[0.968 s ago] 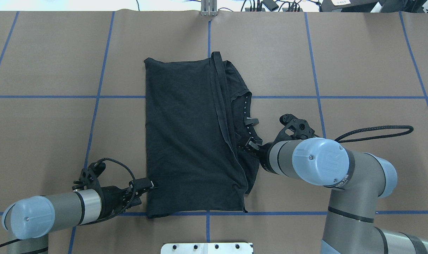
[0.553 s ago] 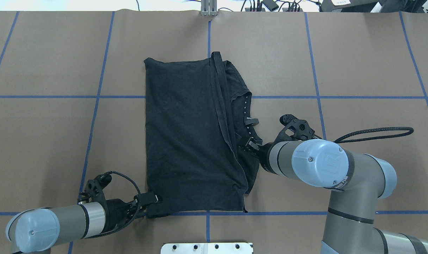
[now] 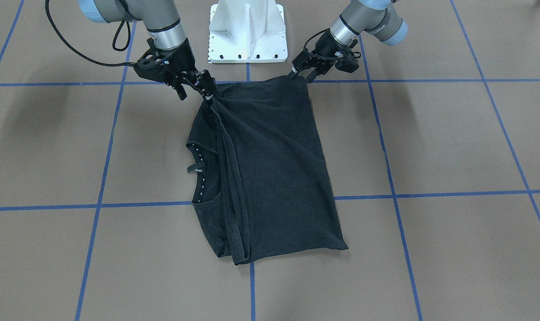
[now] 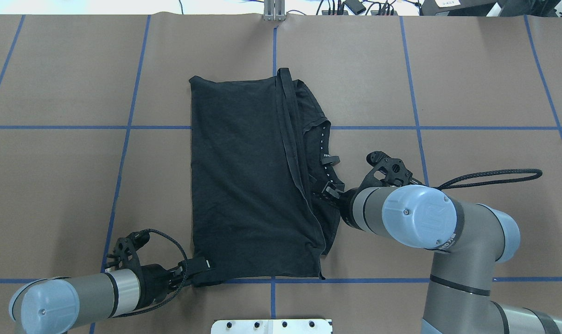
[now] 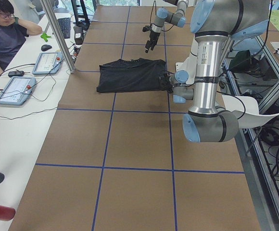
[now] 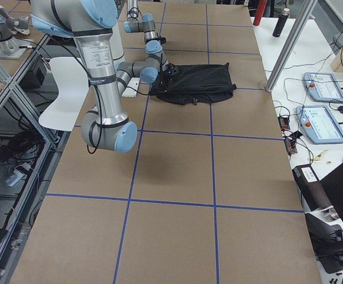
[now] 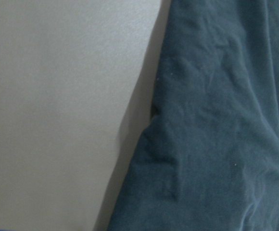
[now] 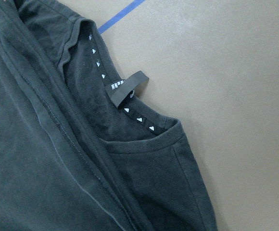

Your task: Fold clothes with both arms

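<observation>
Black T-shirt (image 4: 244,176): folded lengthwise, lying flat at the centre of the brown worktop (image 4: 54,185); collar (image 3: 199,178) with white triangles exposed on the robot's right side. Left hand (image 4: 201,268): low at the shirt's near left corner; open. Right hand (image 3: 201,89): by the shirt's near right end; likewise open. Blue grid lines (image 4: 448,127) cross the worktop.
</observation>
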You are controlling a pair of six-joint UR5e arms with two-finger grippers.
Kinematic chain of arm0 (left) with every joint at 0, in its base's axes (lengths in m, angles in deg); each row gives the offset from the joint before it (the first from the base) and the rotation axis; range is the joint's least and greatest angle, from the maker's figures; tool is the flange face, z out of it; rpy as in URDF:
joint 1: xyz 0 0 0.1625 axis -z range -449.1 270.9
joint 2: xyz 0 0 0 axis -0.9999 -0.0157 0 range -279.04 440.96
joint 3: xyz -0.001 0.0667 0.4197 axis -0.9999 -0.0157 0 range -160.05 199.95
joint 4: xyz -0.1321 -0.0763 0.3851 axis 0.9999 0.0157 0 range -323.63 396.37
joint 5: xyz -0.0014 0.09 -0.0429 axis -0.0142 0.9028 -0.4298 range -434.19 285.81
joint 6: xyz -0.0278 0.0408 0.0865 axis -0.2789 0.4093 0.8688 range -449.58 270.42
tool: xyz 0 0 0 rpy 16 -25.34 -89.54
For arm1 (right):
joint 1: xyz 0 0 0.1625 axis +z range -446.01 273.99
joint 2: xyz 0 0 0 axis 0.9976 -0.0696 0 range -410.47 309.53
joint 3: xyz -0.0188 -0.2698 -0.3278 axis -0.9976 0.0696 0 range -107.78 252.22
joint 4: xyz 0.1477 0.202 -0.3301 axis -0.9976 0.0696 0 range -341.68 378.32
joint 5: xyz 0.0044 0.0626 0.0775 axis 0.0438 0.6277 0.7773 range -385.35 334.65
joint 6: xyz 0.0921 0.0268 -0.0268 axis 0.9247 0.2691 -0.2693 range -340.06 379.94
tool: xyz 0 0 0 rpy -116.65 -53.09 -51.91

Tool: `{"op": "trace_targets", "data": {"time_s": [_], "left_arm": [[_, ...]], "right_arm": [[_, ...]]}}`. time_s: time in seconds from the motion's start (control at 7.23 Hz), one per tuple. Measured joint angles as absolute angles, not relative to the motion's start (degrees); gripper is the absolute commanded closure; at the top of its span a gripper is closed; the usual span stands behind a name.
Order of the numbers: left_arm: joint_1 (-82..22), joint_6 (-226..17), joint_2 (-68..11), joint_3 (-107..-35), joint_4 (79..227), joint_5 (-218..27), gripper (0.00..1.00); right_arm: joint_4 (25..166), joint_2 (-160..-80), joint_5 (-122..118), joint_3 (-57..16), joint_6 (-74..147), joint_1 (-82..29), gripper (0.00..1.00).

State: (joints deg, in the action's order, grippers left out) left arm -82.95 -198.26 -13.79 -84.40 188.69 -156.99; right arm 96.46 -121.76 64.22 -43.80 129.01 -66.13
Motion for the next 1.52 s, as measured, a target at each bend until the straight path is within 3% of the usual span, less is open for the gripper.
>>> {"op": "trace_targets", "data": {"time_s": [0.55, 0.83, 1.52], "left_arm": [[-82.9, -198.2, -13.8, -84.0, 188.5, -156.7, 0.01], [-83.0, -198.2, -13.9, -83.9, 188.5, -156.7, 0.15], [-82.8, -198.2, -14.6, -84.0, 188.2, -156.8, 0.64]], "right_arm": [[96.5, -121.8, 63.3, -43.8, 129.0, -66.8, 0.00], [96.5, -121.8, 63.2, -43.8, 129.0, -66.8, 0.00], [96.5, -121.9, 63.2, -43.8, 129.0, -67.0, 0.00]]}}
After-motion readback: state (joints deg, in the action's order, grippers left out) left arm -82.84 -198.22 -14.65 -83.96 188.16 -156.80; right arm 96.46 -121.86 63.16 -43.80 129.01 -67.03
